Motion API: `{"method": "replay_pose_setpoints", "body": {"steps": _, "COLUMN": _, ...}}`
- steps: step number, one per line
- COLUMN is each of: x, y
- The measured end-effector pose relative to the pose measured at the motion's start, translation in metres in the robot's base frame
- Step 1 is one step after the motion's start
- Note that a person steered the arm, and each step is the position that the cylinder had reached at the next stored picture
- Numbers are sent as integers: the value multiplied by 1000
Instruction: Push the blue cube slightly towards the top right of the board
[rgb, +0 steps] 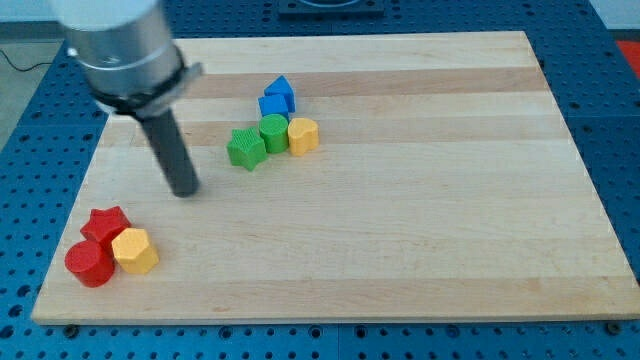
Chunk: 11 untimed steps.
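The blue cube (273, 105) sits in a cluster at the board's upper middle, touching a second blue block (281, 90) just above it. Below it stand a green cylinder (273, 131), a green star (245, 148) to the left and a yellow heart (303, 135) to the right. My tip (185, 190) rests on the board to the lower left of the cluster, about a block's width from the green star. The rod rises up and left to the grey arm body (115, 45).
A red star (106, 224), a red cylinder (89, 264) and a yellow hexagonal block (135, 251) are grouped at the board's lower left. The wooden board (430, 220) lies on a blue perforated table.
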<state>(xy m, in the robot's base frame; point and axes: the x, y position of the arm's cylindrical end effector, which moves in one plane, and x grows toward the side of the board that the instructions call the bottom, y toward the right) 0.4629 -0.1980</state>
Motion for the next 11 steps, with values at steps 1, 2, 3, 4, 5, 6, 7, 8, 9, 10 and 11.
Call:
{"method": "replay_pose_setpoints", "body": {"steps": 1, "x": -29, "y": -26}}
{"method": "replay_pose_setpoints", "body": {"steps": 2, "x": -49, "y": 22}}
{"method": "replay_pose_setpoints", "body": {"steps": 3, "x": -79, "y": 88}}
{"method": "replay_pose_setpoints", "body": {"steps": 4, "x": -111, "y": 133}}
{"method": "replay_pose_setpoints", "body": {"steps": 5, "x": -115, "y": 135}}
{"method": "replay_pose_setpoints", "body": {"steps": 6, "x": -118, "y": 143}}
{"method": "replay_pose_setpoints", "body": {"steps": 7, "x": -140, "y": 190}}
{"method": "replay_pose_setpoints", "body": {"steps": 8, "x": -165, "y": 242}}
{"method": "replay_pose_setpoints", "body": {"steps": 9, "x": -172, "y": 269}}
{"method": "replay_pose_setpoints", "body": {"steps": 10, "x": -162, "y": 234}}
{"method": "replay_pose_setpoints", "body": {"steps": 11, "x": -134, "y": 227}}
